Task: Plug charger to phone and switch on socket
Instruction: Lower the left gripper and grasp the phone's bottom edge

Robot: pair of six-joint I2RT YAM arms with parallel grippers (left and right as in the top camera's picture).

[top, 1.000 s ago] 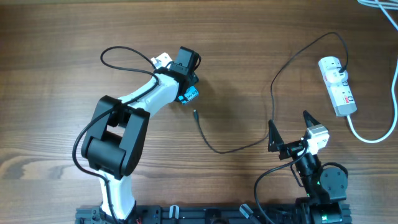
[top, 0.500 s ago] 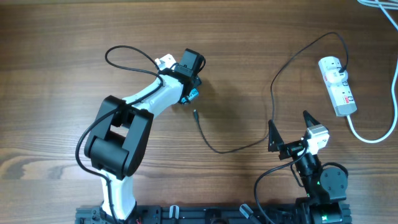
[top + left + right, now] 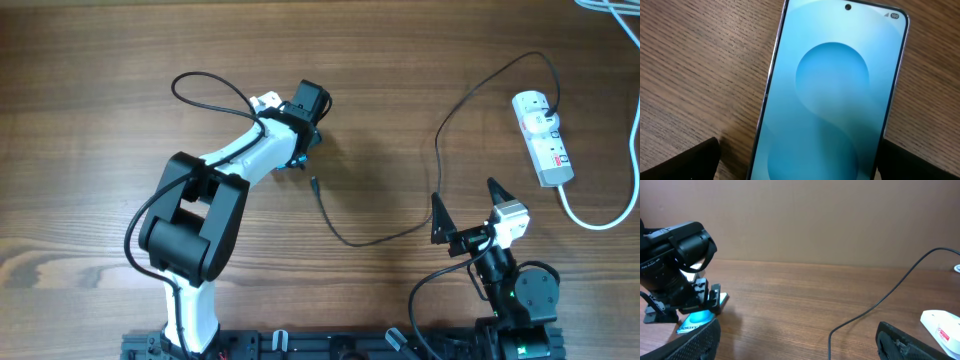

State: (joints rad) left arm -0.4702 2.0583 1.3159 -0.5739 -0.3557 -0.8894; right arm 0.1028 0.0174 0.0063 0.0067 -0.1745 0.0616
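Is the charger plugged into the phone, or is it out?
Out. The charger tip lies bare on the table, apart from the phone under the left tool.

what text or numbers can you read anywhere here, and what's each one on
"100": battery badge in the top right corner of the phone screen, left wrist view.
Dark print on the phone's cyan end, right wrist view: too blurred to read.
Red-and-white label on the power strip, right wrist view: too small to read.
Overhead view: nothing legible.
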